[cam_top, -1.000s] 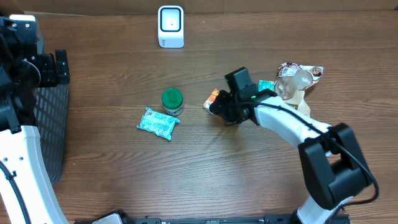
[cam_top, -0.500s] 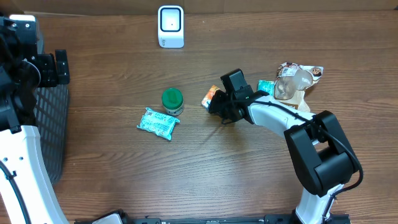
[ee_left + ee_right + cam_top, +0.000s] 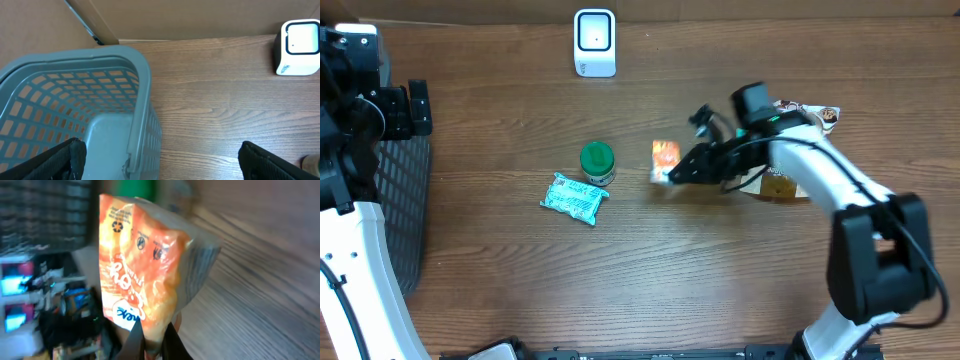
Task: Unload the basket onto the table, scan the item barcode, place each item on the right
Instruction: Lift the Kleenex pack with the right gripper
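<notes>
My right gripper is shut on the lower corner of an orange snack packet, the item, near the table's middle. In the right wrist view the packet stands upright above the jaws, off the wood, with printed symbols facing me and no barcode showing. The white scanner stands at the back edge, well apart from the packet, and appears again as the scanner at the right of the left wrist view. My left gripper hangs open over the basket's rim, empty.
A green-lidded can and a teal packet lie left of the held packet. More packets sit under the right arm. A grey basket stands at the left edge, its rim below the left wrist.
The right gripper closed on the orange packet and raised it; the right arm swung back and to the right. The left arm has not moved.
</notes>
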